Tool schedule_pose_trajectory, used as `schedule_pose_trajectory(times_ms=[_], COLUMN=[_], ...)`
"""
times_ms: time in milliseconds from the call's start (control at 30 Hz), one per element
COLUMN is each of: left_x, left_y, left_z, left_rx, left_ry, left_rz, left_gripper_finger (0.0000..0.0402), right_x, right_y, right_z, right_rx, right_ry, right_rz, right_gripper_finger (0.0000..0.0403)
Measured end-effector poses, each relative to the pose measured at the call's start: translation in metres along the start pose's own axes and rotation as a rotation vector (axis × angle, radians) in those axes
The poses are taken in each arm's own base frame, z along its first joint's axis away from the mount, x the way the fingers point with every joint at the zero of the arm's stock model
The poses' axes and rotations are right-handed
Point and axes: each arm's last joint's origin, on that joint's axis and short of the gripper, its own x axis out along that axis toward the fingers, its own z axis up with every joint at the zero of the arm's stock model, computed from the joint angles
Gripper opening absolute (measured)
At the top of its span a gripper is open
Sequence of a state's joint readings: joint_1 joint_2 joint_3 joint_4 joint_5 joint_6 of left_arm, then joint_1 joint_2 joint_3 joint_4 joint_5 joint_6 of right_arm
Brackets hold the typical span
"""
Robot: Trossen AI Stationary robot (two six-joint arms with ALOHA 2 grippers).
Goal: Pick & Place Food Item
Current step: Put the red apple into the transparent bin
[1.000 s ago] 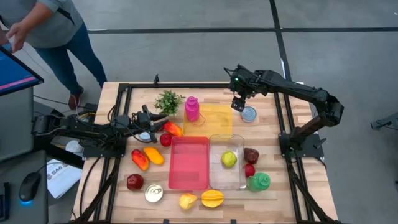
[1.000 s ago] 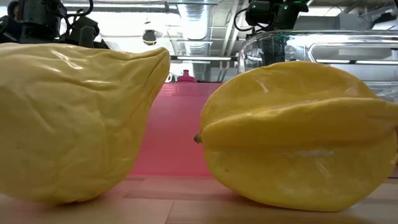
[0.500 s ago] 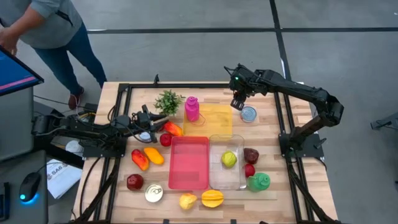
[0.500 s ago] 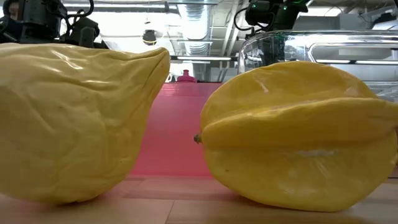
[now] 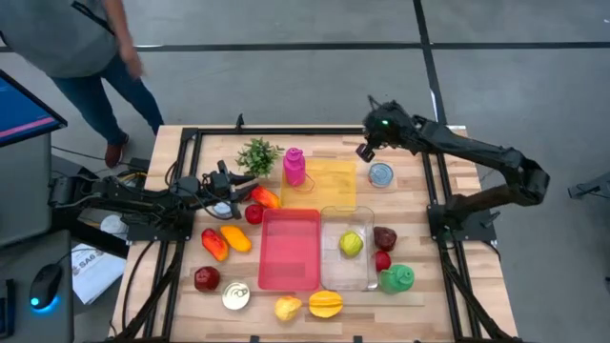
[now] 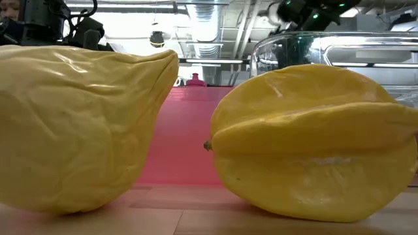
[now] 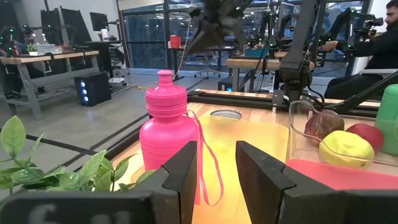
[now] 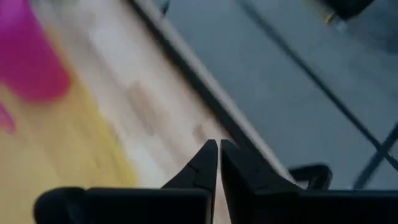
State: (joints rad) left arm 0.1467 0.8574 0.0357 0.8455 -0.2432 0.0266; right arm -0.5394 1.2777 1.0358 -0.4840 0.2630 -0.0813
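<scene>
Right gripper (image 5: pixel 364 151) is held clenched and empty, above the far edge of the yellow tray (image 5: pixel 331 184). Left gripper (image 5: pixel 244 181) is set narrowly parted, empty, left of that tray; lime-green fruit (image 5: pixel 352 244) is lodged in the clear container (image 5: pixel 329 272), just nearward

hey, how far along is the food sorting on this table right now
Done: a green apple lies in the clear bin. In hand: nothing visible; the right gripper is shut and empty above the table's far edge, and the left gripper waits near the pink bottle, its fingers a little apart. Left: the pink tray holds nothing, and most fruit, like the starfruit, sits loose on the table.
</scene>
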Motion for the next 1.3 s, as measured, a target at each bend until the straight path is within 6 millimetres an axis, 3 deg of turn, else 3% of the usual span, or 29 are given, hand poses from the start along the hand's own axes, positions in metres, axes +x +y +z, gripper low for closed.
schedule_pose_trajectory(times_ms=[233,433,767,1067,1300], left_x=[0.000,0.000,0.000,0.003,0.019], left_y=[0.000,0.000,0.000,0.001,-0.005], left_z=[0.000,0.000,0.002,0.012,0.025], left_rx=[-0.001,-0.004,-0.044,-0.118,-0.080], left_ry=[0.000,-0.001,-0.017,-0.071,0.108], left_rz=[0.000,-0.001,-0.004,0.040,0.038], left_gripper_finger=[0.0099,0.0099,0.0099,0.0099,0.0099], right_x=[-0.020,-0.022,-0.016,-0.018,-0.018], right_y=[0.009,0.018,0.023,0.022,0.023], right_z=[-0.020,-0.039,-0.050,-0.046,-0.046], right_rx=[0.078,0.105,0.105,0.111,0.100], right_ry=[-0.315,-0.429,-0.437,-0.491,-0.491], right_rz=[0.022,0.051,0.062,0.058,0.055], right_gripper_finger=[0.0002,0.0005,0.0003,0.0004,0.0004])
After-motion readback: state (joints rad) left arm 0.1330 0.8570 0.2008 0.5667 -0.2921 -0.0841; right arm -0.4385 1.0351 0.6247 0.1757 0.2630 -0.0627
